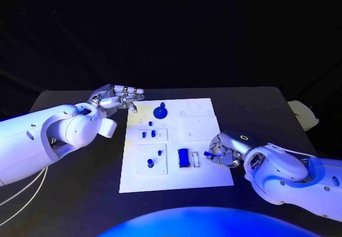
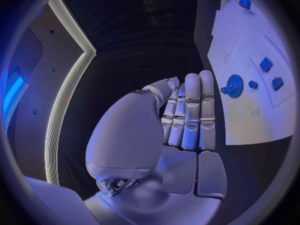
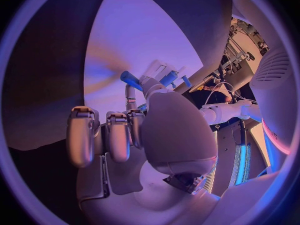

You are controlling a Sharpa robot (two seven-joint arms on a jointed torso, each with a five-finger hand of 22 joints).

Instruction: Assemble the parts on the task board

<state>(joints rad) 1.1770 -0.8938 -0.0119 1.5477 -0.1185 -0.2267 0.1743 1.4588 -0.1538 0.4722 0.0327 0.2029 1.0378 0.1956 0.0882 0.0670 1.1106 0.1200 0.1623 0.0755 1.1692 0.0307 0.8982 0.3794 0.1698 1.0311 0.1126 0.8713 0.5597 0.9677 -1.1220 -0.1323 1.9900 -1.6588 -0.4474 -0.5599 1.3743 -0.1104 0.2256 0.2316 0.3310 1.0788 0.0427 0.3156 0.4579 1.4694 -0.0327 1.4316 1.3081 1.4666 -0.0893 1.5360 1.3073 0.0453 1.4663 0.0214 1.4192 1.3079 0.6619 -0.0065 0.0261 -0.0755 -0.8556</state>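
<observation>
The right hand [image 1: 227,149] hovers at the board's [image 1: 206,177] right edge, fingers curled, pinching a small blue part [image 1: 207,154] just beside the blue block [image 1: 183,157] standing in its slot. The left hand [image 1: 116,98] hovers over the desk [image 1: 71,197] by the board's far left corner, holding nothing, fingers straight and close together. A blue gear [image 1: 161,111] lies near it on the board; smaller parts [image 1: 150,162] sit lower left.

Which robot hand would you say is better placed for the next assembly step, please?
Probably the right robot hand: it already pinches a small blue part at the task board's edge, while the left robot hand hovers empty beside it.
</observation>
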